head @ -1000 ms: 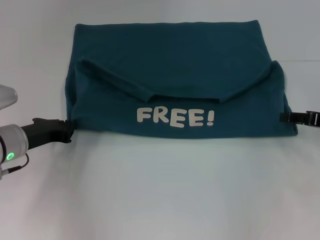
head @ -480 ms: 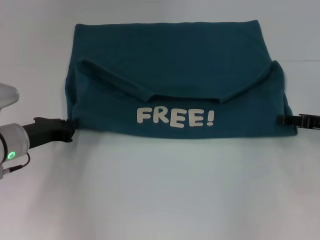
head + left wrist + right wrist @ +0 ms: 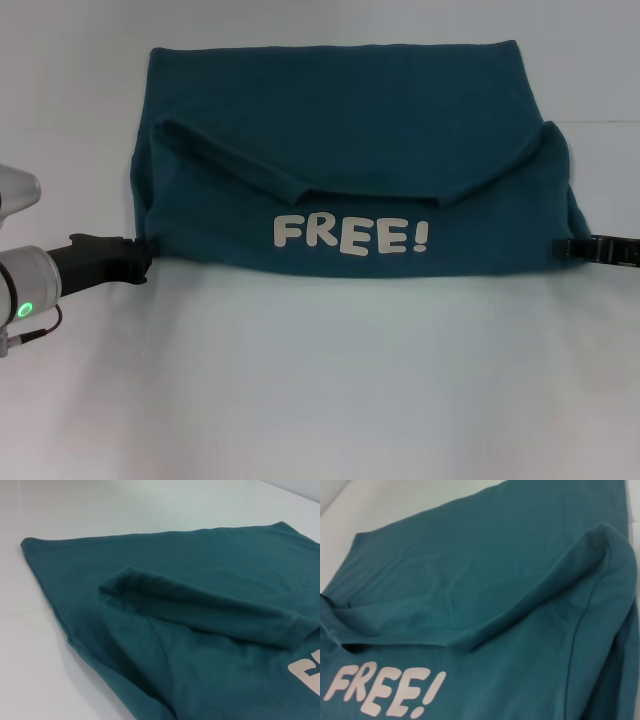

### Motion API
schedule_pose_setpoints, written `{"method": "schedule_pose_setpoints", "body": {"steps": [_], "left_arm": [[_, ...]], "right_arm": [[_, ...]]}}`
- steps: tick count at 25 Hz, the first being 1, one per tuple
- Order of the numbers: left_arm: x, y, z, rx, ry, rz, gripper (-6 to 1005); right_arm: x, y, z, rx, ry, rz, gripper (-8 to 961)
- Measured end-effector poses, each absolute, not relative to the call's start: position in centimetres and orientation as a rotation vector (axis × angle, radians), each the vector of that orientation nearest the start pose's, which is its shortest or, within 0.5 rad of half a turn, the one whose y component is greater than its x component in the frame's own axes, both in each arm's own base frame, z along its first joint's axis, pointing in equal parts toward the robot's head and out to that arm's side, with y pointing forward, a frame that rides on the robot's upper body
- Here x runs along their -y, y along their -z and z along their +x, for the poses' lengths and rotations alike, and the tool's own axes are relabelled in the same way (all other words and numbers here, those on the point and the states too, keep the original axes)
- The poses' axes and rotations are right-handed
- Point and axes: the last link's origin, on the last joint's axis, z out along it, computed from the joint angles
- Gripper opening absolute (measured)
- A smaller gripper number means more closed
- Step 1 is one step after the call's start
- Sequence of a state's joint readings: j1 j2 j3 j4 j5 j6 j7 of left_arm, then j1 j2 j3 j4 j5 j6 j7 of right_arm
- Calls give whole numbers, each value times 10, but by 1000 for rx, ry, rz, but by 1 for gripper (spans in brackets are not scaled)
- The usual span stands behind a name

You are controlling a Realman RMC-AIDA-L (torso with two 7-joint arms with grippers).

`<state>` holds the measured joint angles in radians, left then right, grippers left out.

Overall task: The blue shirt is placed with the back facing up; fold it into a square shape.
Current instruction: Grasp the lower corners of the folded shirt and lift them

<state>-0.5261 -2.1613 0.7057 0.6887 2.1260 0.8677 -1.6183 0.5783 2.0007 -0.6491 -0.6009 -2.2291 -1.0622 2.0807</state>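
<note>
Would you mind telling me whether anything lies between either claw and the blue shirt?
Nothing visible does. The left claw sits at the blue shirt's near left corner and the right claw at its near right corner, with only bare table around.

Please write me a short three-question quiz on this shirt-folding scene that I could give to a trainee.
1. True or false: the lettering on the blue shirt faces up.
2. Where is the left gripper? A) at the shirt's near left corner B) over the shirt's middle C) beyond its far edge
3. Fill in: the right gripper is at the shirt's near ____ corner.

Key
1. True; "FREE!" is readable on the near folded part.
2. A; it sits at table level by that corner.
3. Right; it reaches in from the table's right side.
</note>
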Motion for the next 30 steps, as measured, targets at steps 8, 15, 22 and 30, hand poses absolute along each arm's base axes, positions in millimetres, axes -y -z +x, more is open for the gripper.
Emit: {"method": "schedule_pose_setpoints", "body": {"steps": [8, 15, 22, 30], "left_arm": [[-378, 9, -320, 973, 280, -2164, 26], [-368, 6, -322, 1032, 321, -2170, 27], [-335, -13, -319, 1149, 446, -2248, 27], [-290, -31, -321, 1274, 628, -2321, 26]], "right_arm": [[-377, -38, 336, -1447, -389, -2082, 181], [-368, -42, 344, -1426, -389, -2099, 43], [-338, -60, 353, -1386, -460, -2151, 42], [-292, -71, 362, -1341, -461, -2286, 43]]}}
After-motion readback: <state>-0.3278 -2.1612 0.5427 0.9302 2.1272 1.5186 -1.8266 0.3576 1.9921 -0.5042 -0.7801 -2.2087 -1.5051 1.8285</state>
